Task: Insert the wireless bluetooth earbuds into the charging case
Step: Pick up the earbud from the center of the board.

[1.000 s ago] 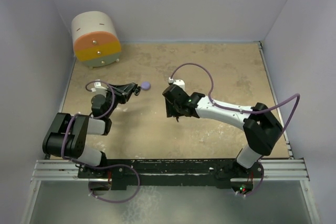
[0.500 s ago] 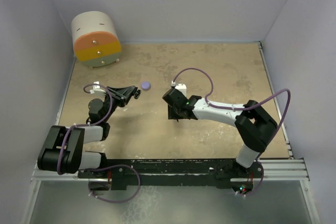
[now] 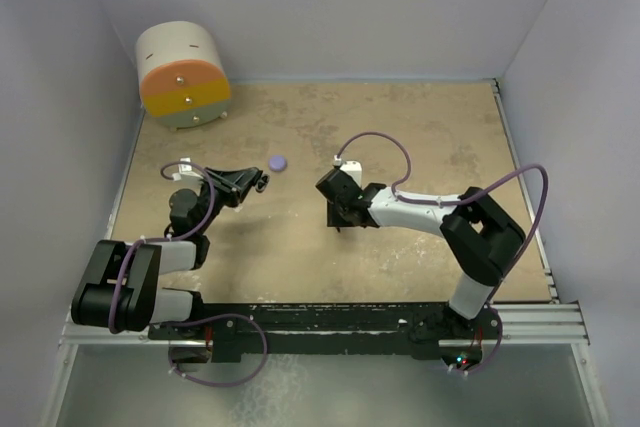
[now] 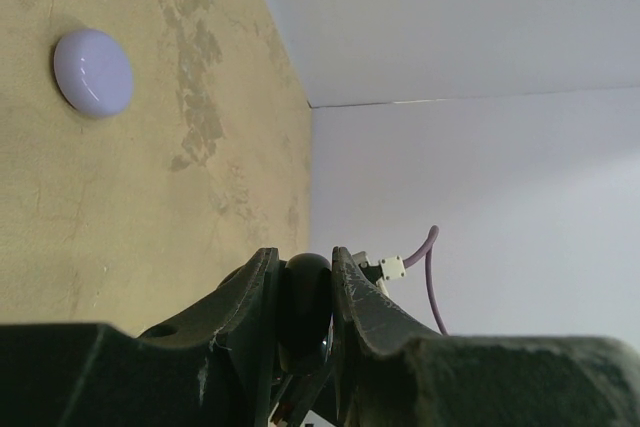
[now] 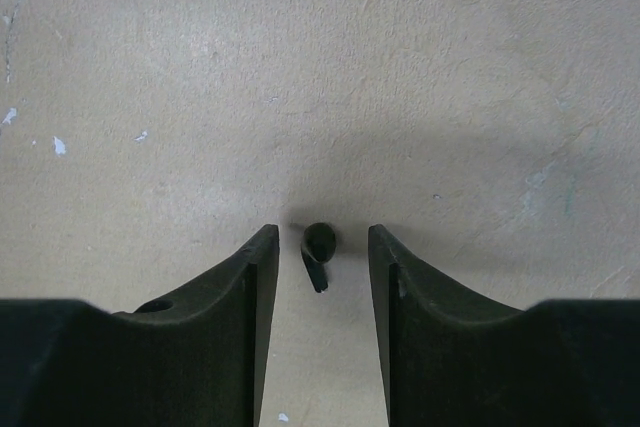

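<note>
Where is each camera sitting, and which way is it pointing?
Top external: above and behind the arms, looking down on the table; both arms show, left gripper and right gripper included.
Left wrist: low, facing along the table toward the walls; its fingers clamp a dark rounded piece.
Right wrist: straight down at the table; its open fingers flank a black earbud.
Shared: top and left wrist both show the lavender disc.
</note>
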You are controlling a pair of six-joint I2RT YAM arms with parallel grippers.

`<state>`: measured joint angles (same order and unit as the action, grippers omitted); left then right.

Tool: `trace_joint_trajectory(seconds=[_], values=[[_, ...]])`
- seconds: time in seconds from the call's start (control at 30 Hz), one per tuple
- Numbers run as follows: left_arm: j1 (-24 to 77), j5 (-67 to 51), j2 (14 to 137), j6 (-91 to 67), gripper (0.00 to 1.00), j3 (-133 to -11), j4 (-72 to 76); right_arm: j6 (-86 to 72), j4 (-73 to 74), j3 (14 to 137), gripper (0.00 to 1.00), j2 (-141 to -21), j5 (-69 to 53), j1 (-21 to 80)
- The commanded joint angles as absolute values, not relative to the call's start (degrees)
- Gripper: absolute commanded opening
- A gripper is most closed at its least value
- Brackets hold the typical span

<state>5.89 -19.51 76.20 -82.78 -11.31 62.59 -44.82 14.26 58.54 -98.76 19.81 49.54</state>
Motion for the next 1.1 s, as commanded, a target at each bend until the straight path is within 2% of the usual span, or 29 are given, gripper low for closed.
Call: trace_joint_trajectory(seconds=[0.0,0.43,1.07], values=[[5.89,-20.20,75.30,-80.89,0.00,-10.55,64.71,-44.08,11.51,57.55,0.43,-99.47,19.67,49.48],[5.91,-19.86,75.96,-80.53,0.00,-9.71,65.24,-44.20,10.80,56.25,0.32,-101.14,19.96,49.49],[5.89,-19.87,76.75,-80.61,0.00,-9.10,66.45,-45.61,12.42,54.76,0.26,-101.43,19.93,50.71]])
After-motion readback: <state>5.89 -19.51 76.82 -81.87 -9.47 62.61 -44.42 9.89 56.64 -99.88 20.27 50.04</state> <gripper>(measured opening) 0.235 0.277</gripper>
